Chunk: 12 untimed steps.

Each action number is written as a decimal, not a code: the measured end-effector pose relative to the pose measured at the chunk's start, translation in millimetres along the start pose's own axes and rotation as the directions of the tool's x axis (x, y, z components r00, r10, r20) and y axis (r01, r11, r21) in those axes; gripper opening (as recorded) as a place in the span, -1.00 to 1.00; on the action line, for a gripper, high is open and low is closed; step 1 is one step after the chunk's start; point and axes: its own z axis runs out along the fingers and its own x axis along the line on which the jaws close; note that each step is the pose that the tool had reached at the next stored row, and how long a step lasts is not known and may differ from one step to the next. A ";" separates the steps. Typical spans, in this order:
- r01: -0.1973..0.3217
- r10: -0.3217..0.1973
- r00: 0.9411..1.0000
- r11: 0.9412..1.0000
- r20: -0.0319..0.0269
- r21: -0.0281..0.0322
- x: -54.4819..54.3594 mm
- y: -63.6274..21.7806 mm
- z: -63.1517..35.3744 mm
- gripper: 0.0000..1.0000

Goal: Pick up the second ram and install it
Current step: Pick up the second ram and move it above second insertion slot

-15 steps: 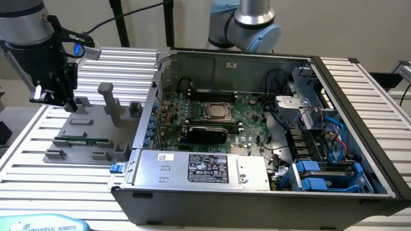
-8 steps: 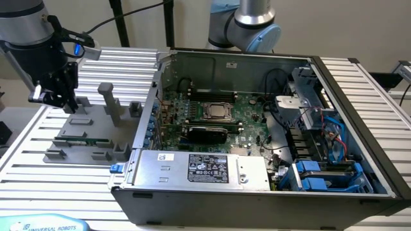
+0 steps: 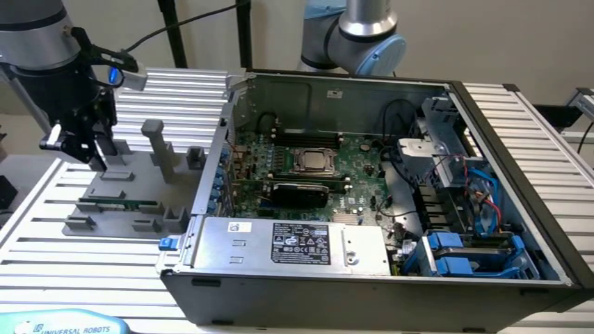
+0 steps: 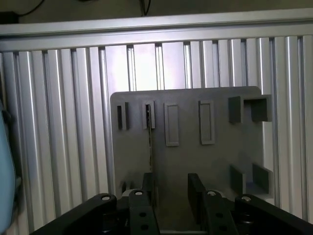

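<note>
The second ram [image 3: 118,204] is a thin green stick standing on edge in a holder on the grey fixture plate [image 3: 125,224], at the exterior view's left beside the open computer case. My gripper [image 3: 96,154] hangs over the far part of that plate, above and beyond the ram, not touching it. In the wrist view the ram [image 4: 149,147] appears edge-on as a thin line running from a slot block toward one of my two dark fingers [image 4: 149,188]. My gripper [image 4: 172,196] is open, with only bare fixture plate [image 4: 186,161] between the fingers.
The open case [image 3: 519,202] lies on the ribbed aluminium table [image 3: 65,257]; inside are the motherboard [image 3: 362,177], its long black memory slots [image 3: 307,132], a black card [image 3: 297,189] and a power supply [image 3: 297,243]. Grey posts [image 3: 156,146] rise from the fixture. Another arm's base [image 3: 364,35] stands behind.
</note>
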 end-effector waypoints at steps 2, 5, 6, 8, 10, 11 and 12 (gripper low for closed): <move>0.000 0.000 1.000 1.000 0.000 0.000 0.2 0.0 3.7 -0.15; 0.000 0.000 1.000 1.000 0.000 0.000 0.7 -0.3 9.1 -0.15; 0.000 0.000 1.000 1.000 0.000 0.000 0.9 -0.3 10.9 -0.15; 0.000 0.000 1.000 1.000 0.000 0.000 1.7 -0.5 14.5 -0.15; 0.001 -0.001 1.000 1.000 0.000 0.000 2.8 -0.6 18.1 -0.15; 0.001 -0.001 1.000 1.000 0.000 0.000 3.6 -0.7 20.0 -0.15; 0.001 -0.001 1.000 1.000 0.000 0.000 4.5 -0.8 21.7 -0.15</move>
